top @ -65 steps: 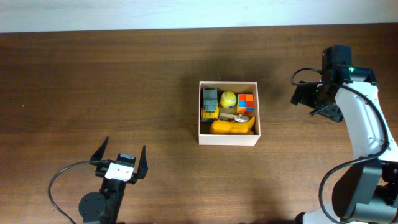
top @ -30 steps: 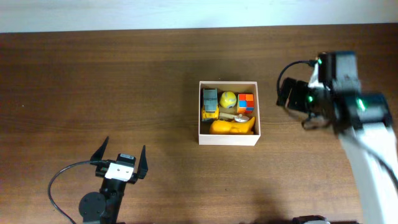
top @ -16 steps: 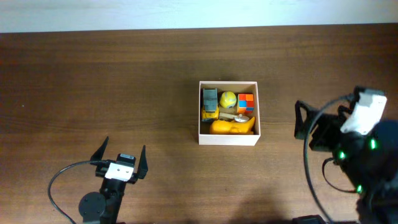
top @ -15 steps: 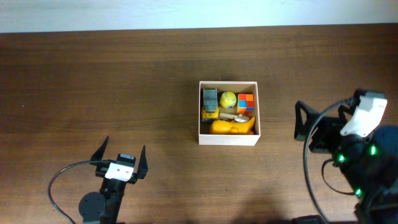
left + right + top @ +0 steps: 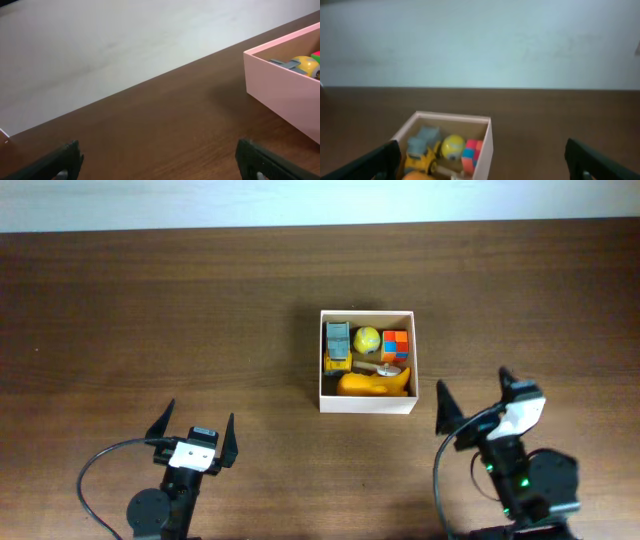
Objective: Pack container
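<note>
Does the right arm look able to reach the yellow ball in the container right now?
Probably yes: the right gripper is open, only table lies between it and the container, and the yellow ball lies uncovered.

Dark brown wood-grain worktop (image 5: 150, 310), overhead view. One item rests directly on it: the square, white-walled container (image 5: 368, 405), near the middle, well apart from the far edge.

Even soft light, right wrist view blurred

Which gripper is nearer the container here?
Right. The right gripper hangs just off the container, by its near right corner; the left gripper sits farther away, toward its near left.
</note>
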`<control>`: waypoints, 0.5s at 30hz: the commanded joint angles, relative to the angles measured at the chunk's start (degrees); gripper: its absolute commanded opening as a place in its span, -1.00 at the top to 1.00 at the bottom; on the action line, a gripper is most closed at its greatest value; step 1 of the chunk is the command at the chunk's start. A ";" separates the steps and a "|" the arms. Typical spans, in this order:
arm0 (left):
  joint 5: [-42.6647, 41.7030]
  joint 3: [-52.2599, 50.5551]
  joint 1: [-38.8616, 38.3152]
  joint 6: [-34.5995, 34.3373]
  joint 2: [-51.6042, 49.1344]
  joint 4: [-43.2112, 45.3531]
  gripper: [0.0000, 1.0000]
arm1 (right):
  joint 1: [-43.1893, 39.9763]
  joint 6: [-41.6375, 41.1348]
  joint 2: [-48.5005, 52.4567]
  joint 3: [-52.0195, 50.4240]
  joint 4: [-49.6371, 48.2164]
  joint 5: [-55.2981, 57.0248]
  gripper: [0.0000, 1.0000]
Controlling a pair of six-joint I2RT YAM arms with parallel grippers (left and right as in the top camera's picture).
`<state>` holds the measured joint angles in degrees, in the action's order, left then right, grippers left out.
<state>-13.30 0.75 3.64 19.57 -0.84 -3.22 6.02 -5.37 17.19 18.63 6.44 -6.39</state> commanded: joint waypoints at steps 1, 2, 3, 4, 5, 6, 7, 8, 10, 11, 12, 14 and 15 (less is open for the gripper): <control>-0.02 -0.26 0.28 0.68 0.55 -0.28 -0.98 | 0.33 0.94 -5.84 -5.68 -1.09 -0.98 -0.98; -0.02 -0.26 0.28 0.68 0.55 -0.28 -0.98 | 0.33 0.96 -7.23 -6.93 -1.09 -0.94 -0.98; -0.02 -0.26 0.28 0.68 0.55 -0.26 -0.99 | 0.33 1.49 -8.79 -8.17 -1.09 -0.96 -0.98; -0.02 -0.26 0.28 0.68 0.55 -0.28 -0.99 | 0.33 2.27 -10.01 -9.07 -1.09 -1.14 -0.98; -0.02 -0.26 0.28 0.68 0.55 -0.28 -0.98 | 0.33 2.73 -11.34 -10.01 -1.09 -1.18 -0.98; -0.02 -0.26 0.28 0.68 0.55 -0.28 -0.98 | 0.33 3.56 -12.39 -10.73 -1.09 -1.20 -0.98; -0.02 -0.26 0.28 0.68 0.55 -0.28 -0.99 | 0.33 3.74 -13.46 -11.43 -1.01 -1.18 -0.98; -0.02 -0.26 0.28 0.68 0.55 -0.26 -0.99 | 0.22 4.02 -14.36 -11.98 -0.66 -1.18 -0.98; -0.02 -0.26 0.28 0.68 0.55 -0.28 -0.99 | 0.22 5.22 -15.69 -12.81 0.31 -1.20 -0.98; -0.02 -0.26 0.28 0.68 0.55 -0.26 -0.99 | 0.22 5.22 -16.06 -13.03 0.90 -1.16 -0.97; -0.02 -0.26 0.28 0.68 0.55 -0.28 -0.98 | 0.22 5.49 -16.39 -13.25 1.55 -1.16 -0.98; -0.02 -0.26 0.28 0.68 0.55 -0.28 -0.99 | 0.22 6.95 -17.00 -13.79 3.19 -1.18 -0.98; -0.02 -0.26 0.28 0.68 0.55 -0.28 -0.99 | 0.22 7.15 -17.00 -14.12 3.96 -1.14 -0.98</control>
<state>-13.30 0.75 3.64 19.57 -0.84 -3.22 6.00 -0.51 1.10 5.78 9.37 -7.03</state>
